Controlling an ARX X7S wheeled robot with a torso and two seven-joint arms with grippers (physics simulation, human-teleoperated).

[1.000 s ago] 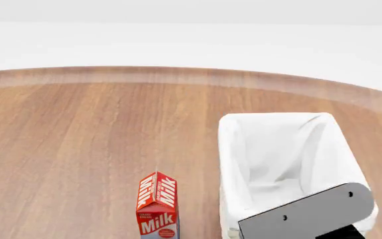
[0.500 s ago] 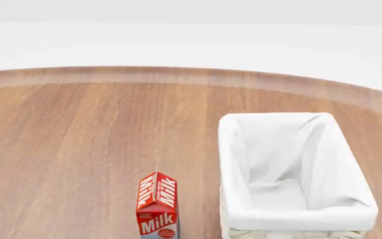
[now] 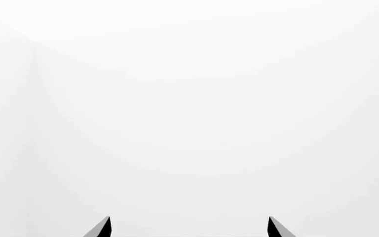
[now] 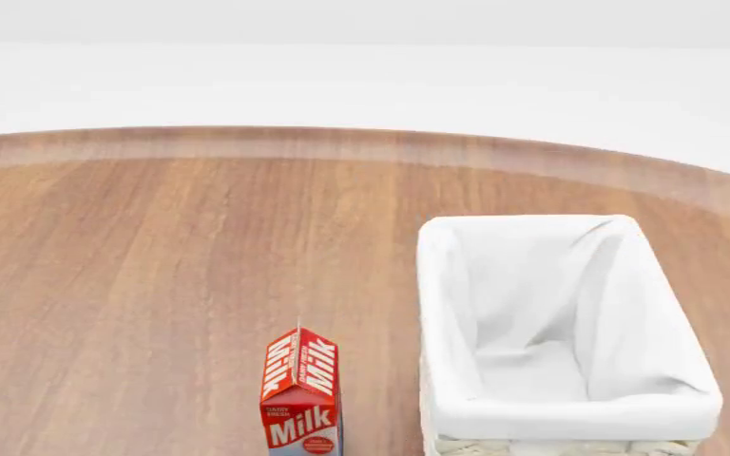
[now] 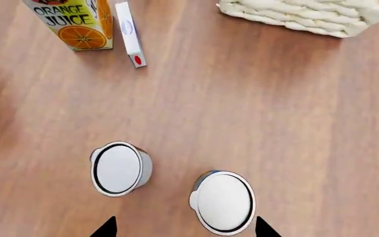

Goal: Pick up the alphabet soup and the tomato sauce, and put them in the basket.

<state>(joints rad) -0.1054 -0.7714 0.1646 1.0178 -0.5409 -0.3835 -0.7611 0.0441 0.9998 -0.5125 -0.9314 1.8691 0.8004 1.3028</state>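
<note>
Right gripper [image 5: 184, 228]: only the two dark fingertips show in its wrist camera, spread wide apart with nothing between them; I have it hanging straight above the wooden tabletop [image 5: 255, 113].
Nearest can [image 5: 223, 201]: small tin seen from above, pale metal top, sitting between the spread tips (no label colour shows, so I cannot tell soup from sauce).
Second can [image 5: 118, 168]: same pale round top, just beside the first, apart from it.
How I'd do it: centre over the nearest can, drop straight down, close low on its wall without nudging its neighbour.
Further out: orange juice carton [image 5: 77, 22] and a thin white box [image 5: 130, 32].
Cream woven wicker basket [image 4: 555, 332]: white cloth lining, nothing visible inside, beside a red milk carton [image 4: 301, 389].
Left gripper [image 3: 188, 228]: tips apart, holding nothing, facing blank white.
</note>
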